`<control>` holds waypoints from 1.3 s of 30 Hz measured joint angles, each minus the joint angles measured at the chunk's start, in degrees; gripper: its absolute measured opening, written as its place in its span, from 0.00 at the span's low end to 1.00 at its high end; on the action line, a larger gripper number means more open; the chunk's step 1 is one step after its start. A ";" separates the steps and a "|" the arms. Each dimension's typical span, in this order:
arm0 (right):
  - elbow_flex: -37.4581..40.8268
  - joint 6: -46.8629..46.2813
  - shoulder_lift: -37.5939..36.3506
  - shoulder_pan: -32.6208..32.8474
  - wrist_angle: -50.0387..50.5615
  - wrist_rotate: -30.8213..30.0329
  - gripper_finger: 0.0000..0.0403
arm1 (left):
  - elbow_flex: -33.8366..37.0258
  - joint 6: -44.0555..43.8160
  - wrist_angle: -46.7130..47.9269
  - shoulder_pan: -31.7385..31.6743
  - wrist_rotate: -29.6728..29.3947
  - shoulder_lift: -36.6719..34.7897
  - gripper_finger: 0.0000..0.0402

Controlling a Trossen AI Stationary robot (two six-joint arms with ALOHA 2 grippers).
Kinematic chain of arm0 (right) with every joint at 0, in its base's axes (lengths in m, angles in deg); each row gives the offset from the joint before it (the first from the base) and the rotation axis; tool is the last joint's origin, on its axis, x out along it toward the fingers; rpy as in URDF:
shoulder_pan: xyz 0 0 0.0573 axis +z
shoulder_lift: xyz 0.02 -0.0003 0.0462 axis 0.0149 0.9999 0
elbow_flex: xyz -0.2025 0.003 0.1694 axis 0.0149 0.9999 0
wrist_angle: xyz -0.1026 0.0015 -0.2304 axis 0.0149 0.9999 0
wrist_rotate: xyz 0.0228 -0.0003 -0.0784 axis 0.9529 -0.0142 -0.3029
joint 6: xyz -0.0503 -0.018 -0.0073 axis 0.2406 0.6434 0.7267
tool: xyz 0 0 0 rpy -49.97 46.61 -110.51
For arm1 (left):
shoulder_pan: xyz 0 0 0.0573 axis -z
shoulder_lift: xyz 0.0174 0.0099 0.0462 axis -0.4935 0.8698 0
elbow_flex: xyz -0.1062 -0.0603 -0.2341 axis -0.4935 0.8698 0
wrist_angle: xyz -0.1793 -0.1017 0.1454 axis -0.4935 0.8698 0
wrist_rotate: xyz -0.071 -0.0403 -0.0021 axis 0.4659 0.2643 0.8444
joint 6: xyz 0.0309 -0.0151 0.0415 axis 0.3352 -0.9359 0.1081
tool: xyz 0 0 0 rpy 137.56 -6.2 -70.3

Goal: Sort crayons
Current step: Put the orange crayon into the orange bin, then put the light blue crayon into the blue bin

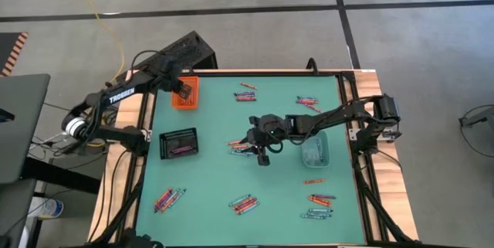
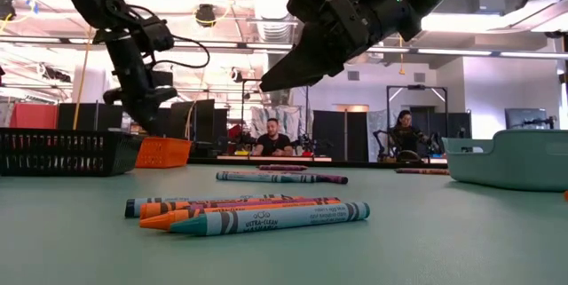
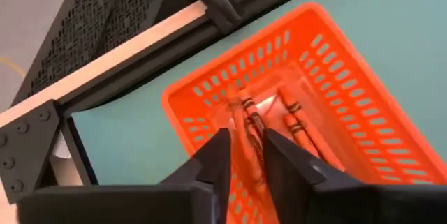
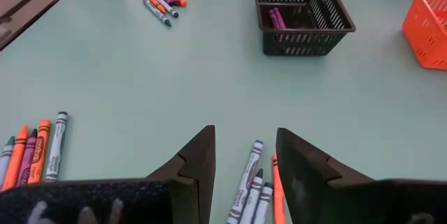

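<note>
Crayons (image 1: pixel 241 147) lie in a small pile right under the right gripper (image 4: pixel 244 155), which hangs above the middle of the mat (image 1: pixel 216 182) with its fingers (image 4: pixel 197 158) apart and nothing between them; teal, grey and orange sticks show in the gap below it. Further piles lie scattered around it on the mat, some near the teal tray (image 1: pixel 316 152) beside its arm. Ahead of this gripper stands the black basket (image 4: pixel 301 11) with purple crayons (image 4: pixel 277 18) in it.

The left gripper (image 3: pixel 245 155) hovers over the orange basket (image 3: pixel 363 105) at the mat's far corner. Its fingers (image 3: pixel 216 161) are parted a little and hold nothing. Orange crayons (image 3: pixel 293 123) lie on the basket's floor just beyond the fingertips.

In the room behind the table, two people (image 2: pixel 272 138) sit at desks.
</note>
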 joint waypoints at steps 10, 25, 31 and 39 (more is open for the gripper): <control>0.00 -0.44 -0.04 0.15 0.04 0.00 0.36 | 0.02 1.47 1.41 0.82 1.91 -6.75 0.30; 0.00 -7.05 -0.09 0.09 5.71 -6.65 0.36 | 10.18 -4.03 -19.65 27.88 30.02 -16.43 0.30; 0.00 -9.08 0.66 0.81 10.35 -7.56 0.36 | 17.99 -0.66 -38.40 46.66 29.51 -14.94 0.30; 0.18 -9.03 2.29 4.37 7.56 -12.28 0.36 | 20.50 2.69 -43.54 62.04 16.77 -14.95 0.30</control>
